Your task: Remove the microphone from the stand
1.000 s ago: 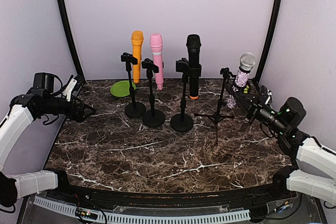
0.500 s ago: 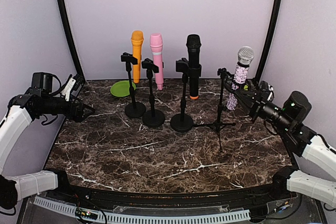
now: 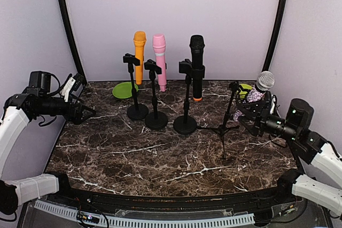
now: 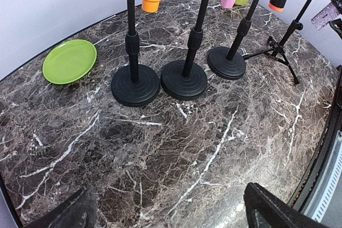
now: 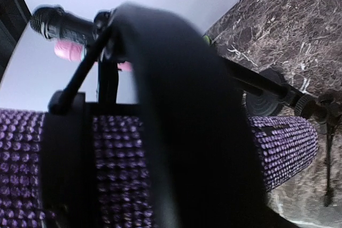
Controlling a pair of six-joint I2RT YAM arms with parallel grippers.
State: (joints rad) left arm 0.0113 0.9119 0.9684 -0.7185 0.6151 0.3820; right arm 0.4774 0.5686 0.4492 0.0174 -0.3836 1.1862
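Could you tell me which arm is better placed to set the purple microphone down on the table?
Right. The right gripper is at the purple microphone, beside the tripod stand; the left gripper hangs open at the table's far left edge.

Soft, even light; faint shadows.
Bench (image 3: 160, 148) faintly glossy; right wrist view's foreground blurred, microphone (image 5: 283, 142) sharper.

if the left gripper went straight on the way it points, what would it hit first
Probably the orange mic's stand: in the left wrist view its base is the nearest thing ahead of the left gripper, with bare table before it. Depth is unclear; it might reach the pink mic's stand instead.
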